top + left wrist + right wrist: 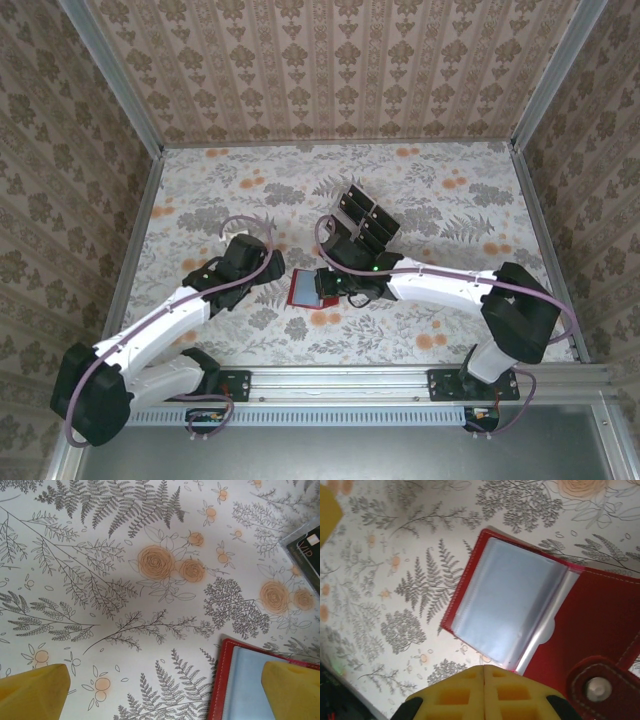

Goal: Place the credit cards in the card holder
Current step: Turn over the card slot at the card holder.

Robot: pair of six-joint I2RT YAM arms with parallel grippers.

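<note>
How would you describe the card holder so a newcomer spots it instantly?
On the floral-patterned table, look near the middle. The small red folding wallet with clear plastic sleeves lies open there. The nearby flat glossy black cards sit farther back; it alone is red.

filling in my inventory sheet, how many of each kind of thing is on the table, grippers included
card holder: 1
clear tray: 1
credit cards: at least 3, overlapping and partly hidden by the arm, exact count unclear
grippers: 2 (left gripper, right gripper)
total: at least 7
</note>
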